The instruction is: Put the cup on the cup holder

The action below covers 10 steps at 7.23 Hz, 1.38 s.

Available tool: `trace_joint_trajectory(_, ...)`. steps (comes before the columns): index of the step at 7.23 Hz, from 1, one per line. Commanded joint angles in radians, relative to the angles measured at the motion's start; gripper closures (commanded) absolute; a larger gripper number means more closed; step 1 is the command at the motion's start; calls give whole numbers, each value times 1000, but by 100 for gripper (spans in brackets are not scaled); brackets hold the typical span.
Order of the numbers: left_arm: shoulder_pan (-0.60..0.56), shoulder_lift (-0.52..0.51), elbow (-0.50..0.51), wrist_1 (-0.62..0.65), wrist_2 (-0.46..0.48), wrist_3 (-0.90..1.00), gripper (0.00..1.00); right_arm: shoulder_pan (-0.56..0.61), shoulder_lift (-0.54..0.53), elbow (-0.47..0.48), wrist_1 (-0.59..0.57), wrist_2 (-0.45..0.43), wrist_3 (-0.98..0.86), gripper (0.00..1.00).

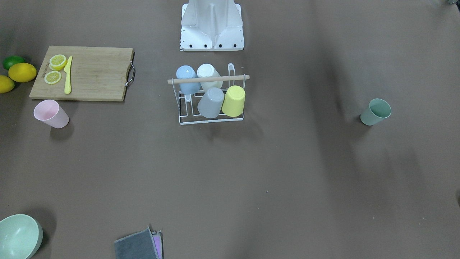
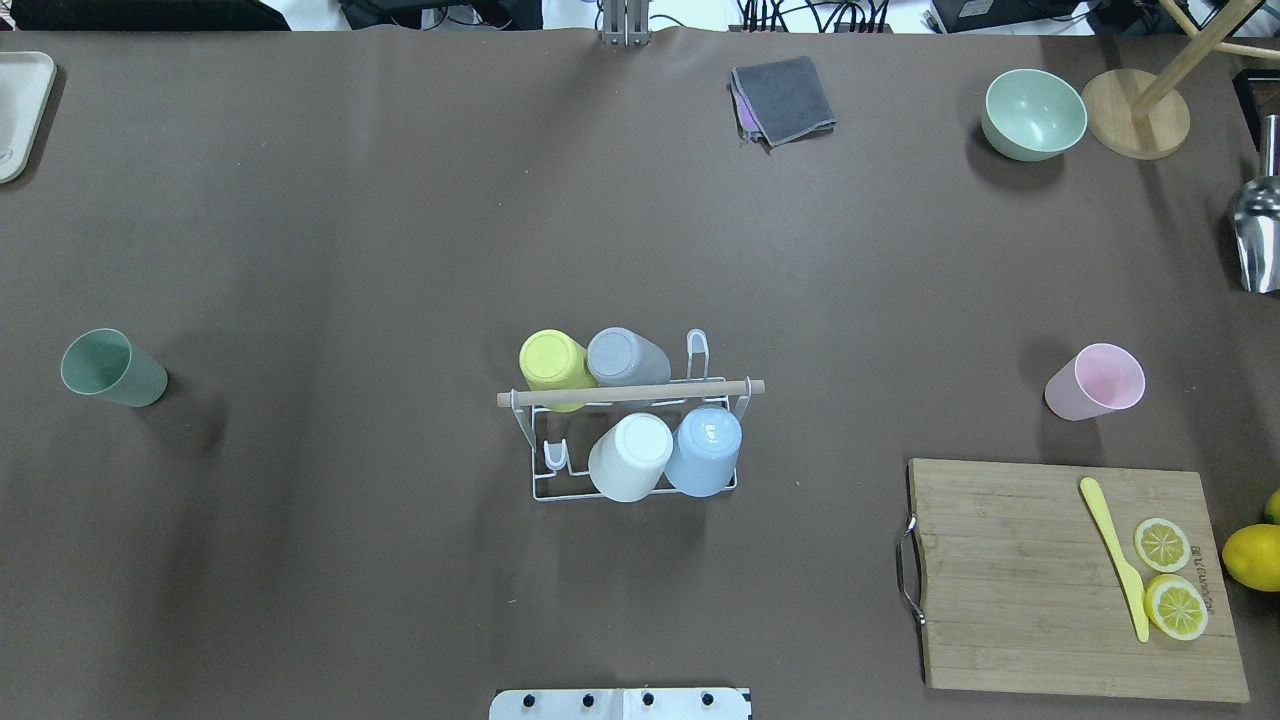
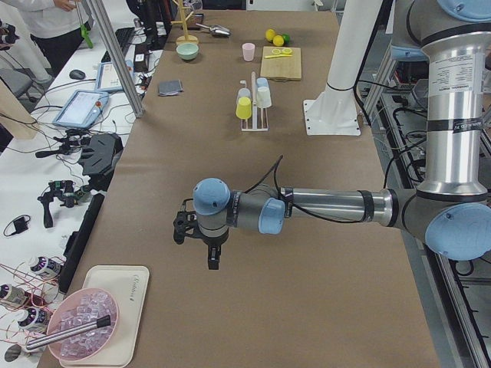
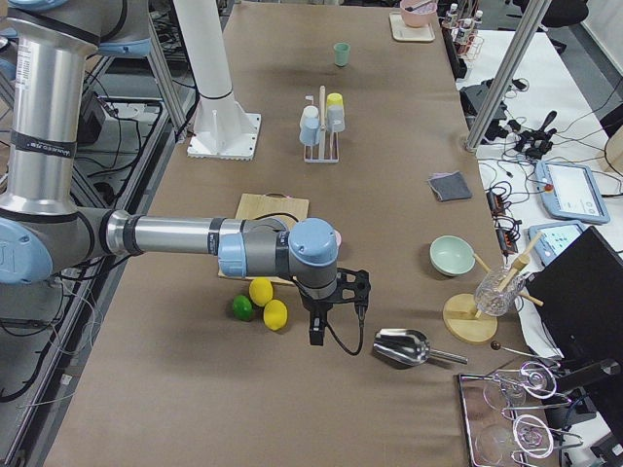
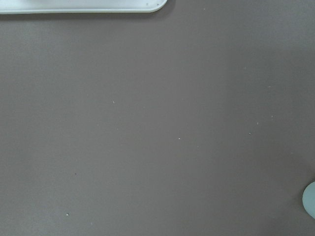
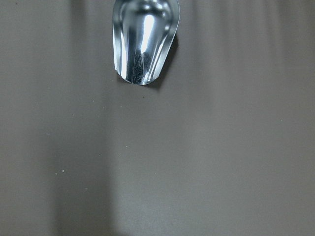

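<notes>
The cup holder (image 2: pixel 700 387) stands midway on the counter (image 2: pixel 400 250) with pink cup (image 2: pixel 1095 382) and green cup (image 2: pixel 112 368) loose well apart, cutting board (image 2: pixel 1010 580) print unreadable, and I cannot tell the spread of left fingers (image 3: pixel 213 259) or right fingers (image 4: pixel 316 331).

The table (image 2: pixel 350 220) is covered in plain dark brown. The cup holder (image 2: pixel 640 392) is done in white wire, with a pale wood rod. On it are seen a yellow cup (image 2: pixel 550 360), a grey cup (image 2: pixel 625 355), a white cup (image 2: pixel 630 455) and a light blue cup (image 2: pixel 704 450). A sage-green cup (image 2: pixel 110 368) and a pink cup (image 2: pixel 1095 382) are seen apart. The cutting board (image 2: pixel 1010 580) is marked by light wood grain, and the knife (image 2: pixel 1115 555) is coloured yellow.
</notes>
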Motion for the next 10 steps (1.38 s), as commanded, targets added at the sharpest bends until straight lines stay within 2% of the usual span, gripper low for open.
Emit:
trace_joint_trajectory(1, 2, 0, 0, 0, 0, -1, 3, 0, 1, 2, -3, 3, -3, 0)
trace_joint_trajectory(6, 8, -5, -5, 2, 2, -1, 3, -26, 44, -1, -18, -6, -14, 0)
trace_joint_trajectory(10, 4, 1, -14, 2, 2, 1, 3, -63, 153, -35, -139, -8, -6, 0)
